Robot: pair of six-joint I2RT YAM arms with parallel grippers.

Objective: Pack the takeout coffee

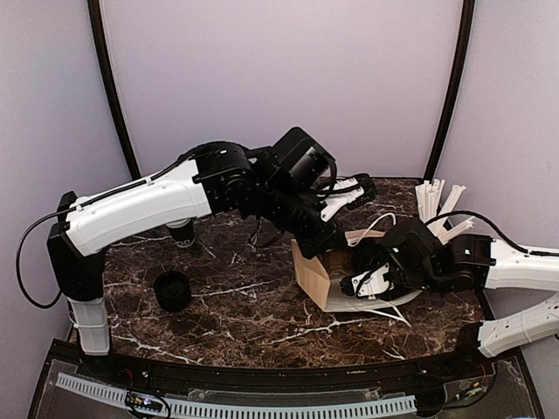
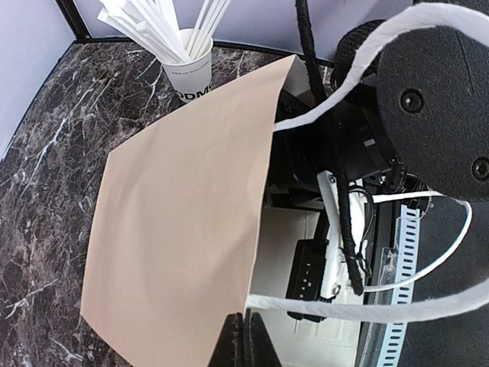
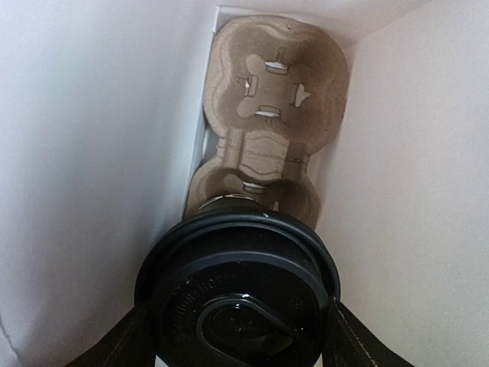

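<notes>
The takeout coffee (image 3: 241, 294), a black cup with a round black lid, is inside the brown paper bag (image 1: 313, 272). It hangs just above the near well of a cardboard cup carrier (image 3: 263, 138) on the bag's bottom. My right gripper (image 3: 238, 325) is shut on the cup just under the lid, with fingers (image 3: 114, 344) on both sides. In the top view my right gripper (image 1: 365, 278) reaches into the bag's mouth. My left gripper (image 2: 246, 336) is shut on the bag's (image 2: 183, 229) rim edge, beside a white handle (image 2: 367, 306).
A white cup of white stirrers (image 1: 437, 205) stands at the back right; it also shows in the left wrist view (image 2: 189, 65). A short black round object (image 1: 173, 291) sits on the marble table at the left. Another cup (image 1: 181, 232) stands partly hidden under the left arm.
</notes>
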